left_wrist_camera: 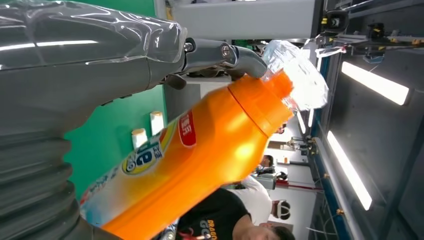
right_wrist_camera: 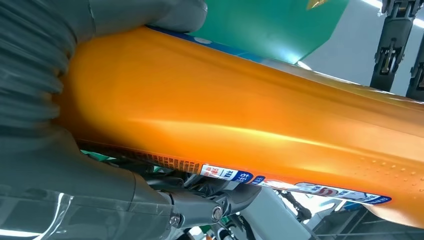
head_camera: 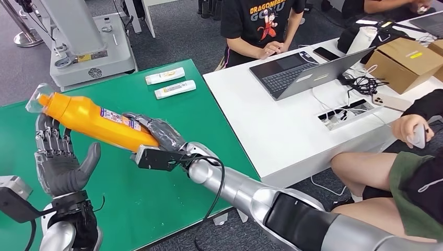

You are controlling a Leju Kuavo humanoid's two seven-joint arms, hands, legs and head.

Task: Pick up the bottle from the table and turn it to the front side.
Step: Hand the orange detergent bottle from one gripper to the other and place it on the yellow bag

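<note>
Head view: orange detergent bottle (head_camera: 96, 121), tilted above the green counter (head_camera: 156, 172), base grasped by right hand (head_camera: 159, 137); left hand (head_camera: 60, 162) released, fingers spread, upright beneath the capped end.

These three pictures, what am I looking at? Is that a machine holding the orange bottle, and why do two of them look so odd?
It is a humanoid robot with two silver arms and many-fingered hands. The wide picture comes from a camera high on its body, looking down. Its right hand grips the base end of an orange bottle lifted off the green table. Its left hand is raised, palm open, by the bottle's cap end. Two white tubes lie farther back on the table. The odd pictures come from cameras at each wrist, so they look turned and very close to the bottle. People sit at a white desk nearby.
</note>
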